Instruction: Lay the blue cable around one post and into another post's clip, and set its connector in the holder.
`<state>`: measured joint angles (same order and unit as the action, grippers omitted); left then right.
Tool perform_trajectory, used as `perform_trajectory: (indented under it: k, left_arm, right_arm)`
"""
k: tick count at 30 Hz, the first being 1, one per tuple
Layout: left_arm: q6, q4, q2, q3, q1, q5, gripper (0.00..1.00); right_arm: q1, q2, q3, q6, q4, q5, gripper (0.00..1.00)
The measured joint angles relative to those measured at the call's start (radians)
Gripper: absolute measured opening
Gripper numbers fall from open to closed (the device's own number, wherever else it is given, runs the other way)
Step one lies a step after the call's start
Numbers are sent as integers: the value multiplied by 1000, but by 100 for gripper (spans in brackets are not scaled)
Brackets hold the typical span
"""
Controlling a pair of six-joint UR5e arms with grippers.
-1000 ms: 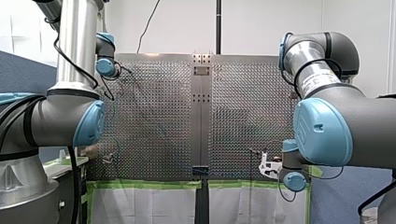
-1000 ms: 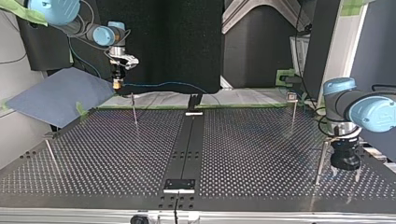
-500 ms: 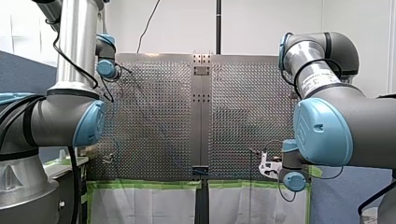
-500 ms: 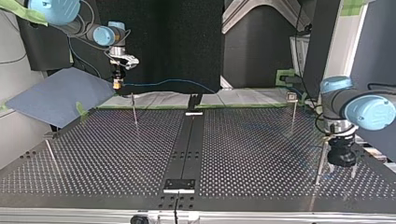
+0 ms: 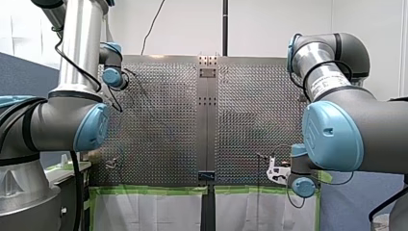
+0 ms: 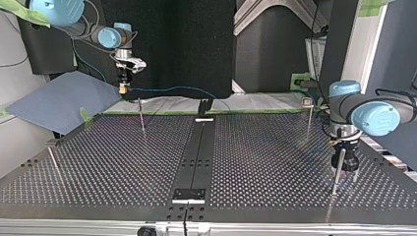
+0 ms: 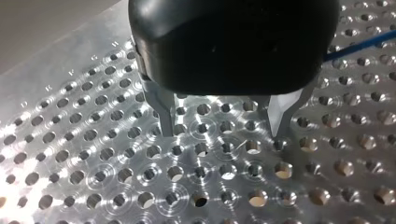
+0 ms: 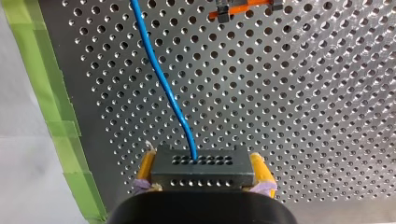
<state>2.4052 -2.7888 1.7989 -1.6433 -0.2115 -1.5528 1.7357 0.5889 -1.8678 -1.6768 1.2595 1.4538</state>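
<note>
Top view, upper left: right hand (image 6: 124,87) is clamped on the connector (image 8: 202,167), above the desk's (image 6: 98,162) far edge. The cable (image 6: 172,89) runs rightward from it to mid-frame, long axis along that edge, not yet round any post. The left post (image 6: 141,114) stands just below that hand and is the nearest obstruction. Lower right: left hand (image 6: 348,172), fingers apart and empty, is just beside the right post (image 6: 336,169), well apart from the connector. Judgement: routing rests with the right hand.
</note>
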Motion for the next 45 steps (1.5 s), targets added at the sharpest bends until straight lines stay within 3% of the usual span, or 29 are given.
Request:
perform_trajectory:
  k: [8,16,28,45]
  left_arm:
    - [20,28,1,-36,5,-3,99]
    - [3,39,1,-73,18,-36,99]
    - [-12,85,1,-162,53,-41,99]
    - [16,214,1,-299,88,-41,99]
  right_arm:
    - [0,0,0,1,-1,0,0]
    - [4,0,0,7,-4,0,0]
    - [9,0,0,5,-2,1,0]
    - [17,0,5,20,-22,0,0]
